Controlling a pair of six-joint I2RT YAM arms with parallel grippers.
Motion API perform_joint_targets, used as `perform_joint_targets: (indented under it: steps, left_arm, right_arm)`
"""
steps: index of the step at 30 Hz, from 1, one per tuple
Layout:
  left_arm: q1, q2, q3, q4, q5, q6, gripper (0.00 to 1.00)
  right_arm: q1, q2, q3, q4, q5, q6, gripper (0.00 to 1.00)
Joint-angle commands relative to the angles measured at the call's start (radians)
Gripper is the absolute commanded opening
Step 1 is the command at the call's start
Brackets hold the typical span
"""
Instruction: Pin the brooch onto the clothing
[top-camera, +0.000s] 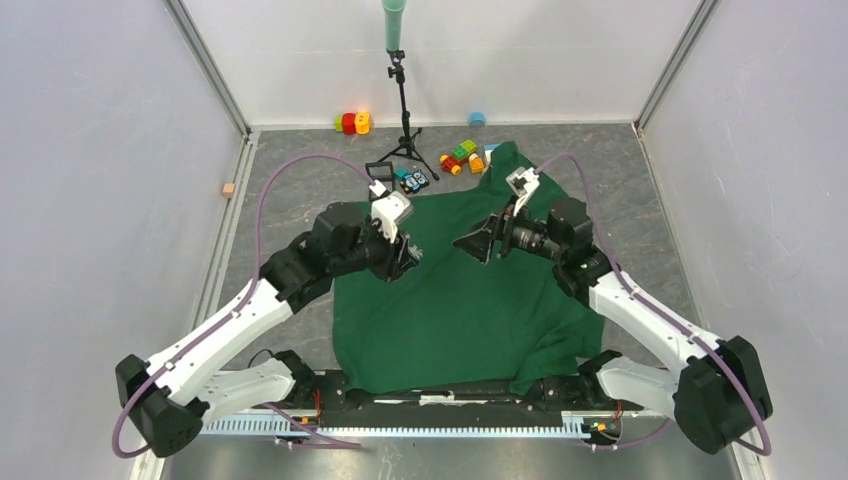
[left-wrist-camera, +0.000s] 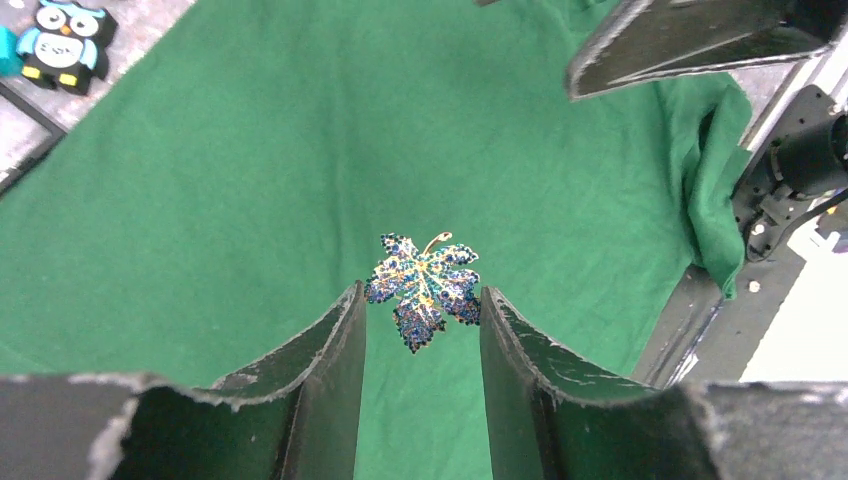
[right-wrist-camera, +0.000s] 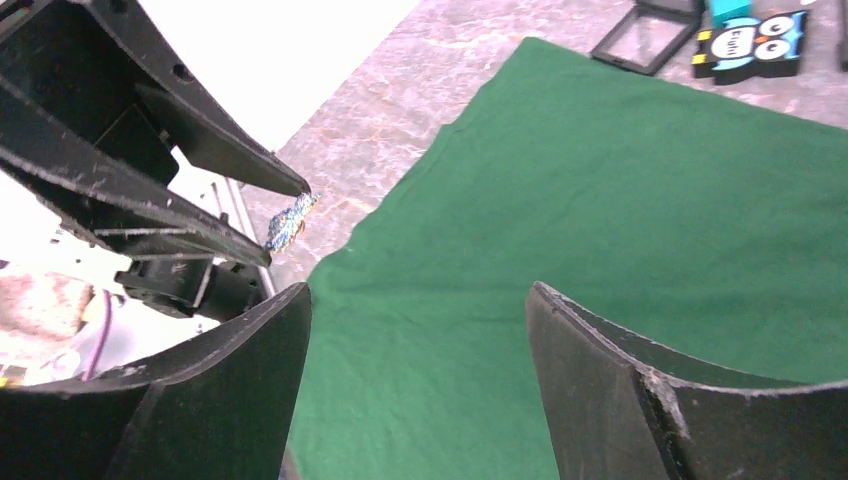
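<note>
The left gripper (left-wrist-camera: 421, 297) is clamping the leaf-shaped jewelled brooch (left-wrist-camera: 425, 285) between its fingertips, holding it over the dark green T-shirt (top-camera: 450, 300), which is lying spread on the table (top-camera: 300, 180). The right gripper (right-wrist-camera: 420, 305) is hovering opposite with its jaws apart, gripping nothing.

Brooch (left-wrist-camera: 424, 288) only partly seen
Its back is hidden between the left gripper (left-wrist-camera: 422, 294) fingertips; from above it is only a small greyish shape
</note>
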Motion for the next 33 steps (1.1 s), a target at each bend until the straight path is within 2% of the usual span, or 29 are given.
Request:
perform_joint_targets:
  steps: [1,7,13,18,33]
  left_arm:
    - [-0.082,-0.057,-0.022,0.051,-0.128,0.118,0.42]
    - [-0.153,-0.025,-0.007,0.032,-0.222,0.154,0.41]
    - [-0.184,0.0,0.003,0.026,-0.287,0.17,0.41]
    - [-0.187,0.003,0.001,0.029,-0.296,0.169,0.41]
    - [-0.188,0.008,-0.016,0.054,-0.277,0.175,0.41]
  right_arm:
    - [0.045,0.056,0.053,0.074,0.009,0.086,0.83]
    - [0.086,0.17,0.053,0.231,-0.111,0.208,0.75]
    - [0.112,0.228,0.041,0.332,-0.147,0.277,0.71]
    - [0.131,0.278,0.041,0.418,-0.2,0.318,0.66]
    - [0.163,0.379,0.067,0.521,-0.246,0.374,0.51]
